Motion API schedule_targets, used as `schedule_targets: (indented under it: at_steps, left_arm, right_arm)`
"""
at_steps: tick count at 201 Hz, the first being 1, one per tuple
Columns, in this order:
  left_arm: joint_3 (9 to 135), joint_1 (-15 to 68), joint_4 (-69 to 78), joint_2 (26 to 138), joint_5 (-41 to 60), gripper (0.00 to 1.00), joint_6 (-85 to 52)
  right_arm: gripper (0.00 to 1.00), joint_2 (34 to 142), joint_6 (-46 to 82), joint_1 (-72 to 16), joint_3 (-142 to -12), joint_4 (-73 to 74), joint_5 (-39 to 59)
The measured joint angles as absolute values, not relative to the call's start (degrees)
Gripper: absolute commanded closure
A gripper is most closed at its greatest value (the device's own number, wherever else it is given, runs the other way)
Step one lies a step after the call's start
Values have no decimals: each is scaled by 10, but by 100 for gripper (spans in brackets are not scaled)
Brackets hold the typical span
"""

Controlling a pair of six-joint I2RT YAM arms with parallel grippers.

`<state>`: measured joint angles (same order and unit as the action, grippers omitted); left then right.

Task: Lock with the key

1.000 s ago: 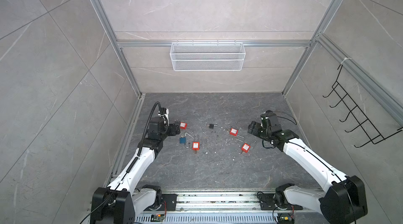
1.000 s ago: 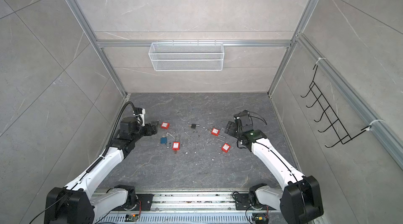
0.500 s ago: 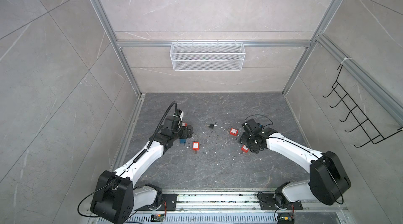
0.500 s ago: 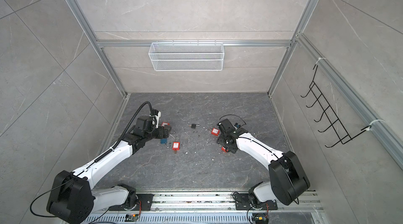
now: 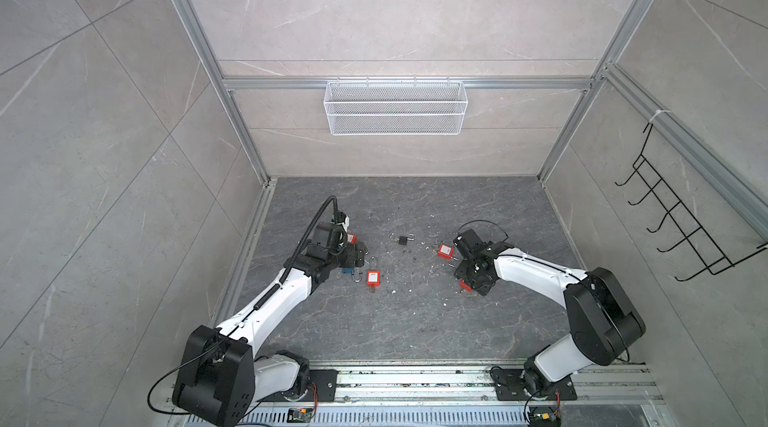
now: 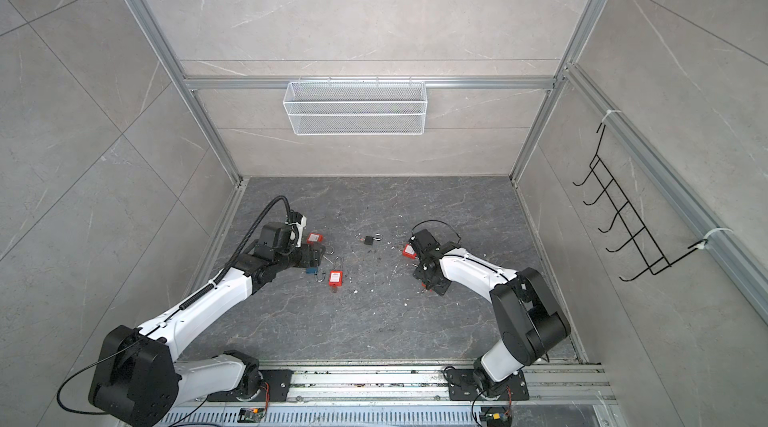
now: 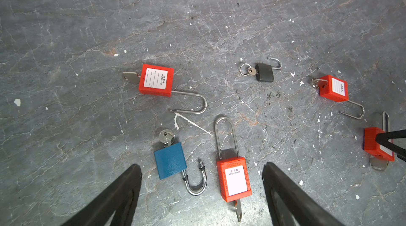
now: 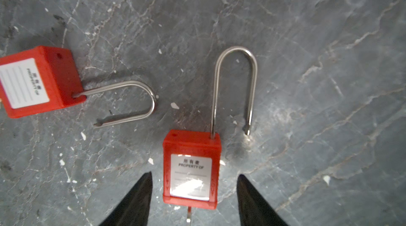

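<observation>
two arms have come forward and down since a second ago, when both were drawn back with their wrists raised; the padlocks lie where they lay then. the right gripper (image 8: 195, 174) now hangs low over a red padlock (image 8: 191, 170) that lies flat, label up, on the floor (image 8: 307, 38) at the right of the scatter. its jaws stand apart, one on each side of the lock's body, with floor showing in both gaps, so nothing is gripped. that lock's loop (image 8: 235, 86) is open, its free end out of the body. the left gripper (image 7: 201, 165) is spread wide above a blue padlock (image 7: 170, 161) and a tall red padlock (image 7: 234, 178), touching neither.

from above, the right wrist covers nearly all of the red padlock, leaving only a red corner to see. its key (image 8: 188, 214) is cut off at the edge of the right wrist view, just a thin sliver of metal below the body. a second red padlock (image 8: 37, 82) beside it also runs off the left edge. in both top views the blue padlock is half under the left gripper, and the small black padlock (image 5: 403, 240) is too tiny there to make out much.
</observation>
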<state>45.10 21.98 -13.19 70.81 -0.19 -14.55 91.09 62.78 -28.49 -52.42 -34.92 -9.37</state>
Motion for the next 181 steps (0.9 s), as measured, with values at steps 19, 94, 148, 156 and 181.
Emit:
schedule_targets:
  at_steps: [19,94,148,156,181]
  left_arm:
    - [451,220,-138,704,-5,11,-145]
    - [451,220,-151,693,-15,11,-145]
    - [451,220,-152,688,-20,11,-145]
    - [451,220,-153,688,-20,12,-145]
    - [451,220,-156,687,-20,12,-145]
  right_arm:
    - [38,918,631,-283,-524,-349,-95]
    - [45,942,632,-263,-525,-344,-94]
    - [52,954,628,-260,-533,-342,-92]
    - [53,954,626,-259,-533,-341,-92]
    - [55,954,616,-258,-534,-342,-92]
